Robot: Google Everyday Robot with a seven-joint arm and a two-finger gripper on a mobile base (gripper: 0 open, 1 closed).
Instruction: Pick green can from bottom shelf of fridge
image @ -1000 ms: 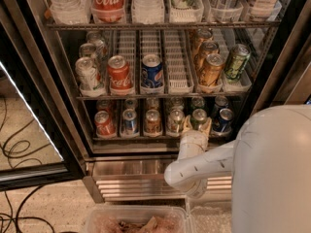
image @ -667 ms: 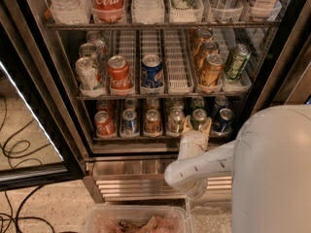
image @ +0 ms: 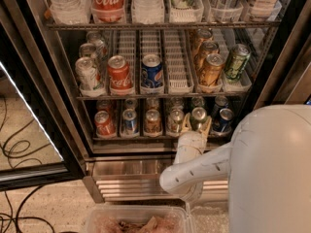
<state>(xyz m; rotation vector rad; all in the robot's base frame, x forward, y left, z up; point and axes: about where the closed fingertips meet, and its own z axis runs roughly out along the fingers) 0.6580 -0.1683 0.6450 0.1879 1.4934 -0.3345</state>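
Note:
The fridge (image: 58,106) stands open in front of me. On its bottom shelf (image: 146,138) a row of cans stands at the front lip. The green can (image: 198,114) is second from the right; I see its silver top and a little green below it. My gripper (image: 197,125) reaches in from below on a white arm (image: 194,171). Its fingers (image: 186,124) stand on either side of the green can and close against it. The can is slightly off the shelf.
Beside the green can stand a silver can (image: 175,121) to the left and a blue can (image: 222,120) to the right. An olive-green can (image: 236,62) sits on the rack above. The glass door (image: 29,130) hangs open on the left. A plastic tub (image: 136,220) lies below.

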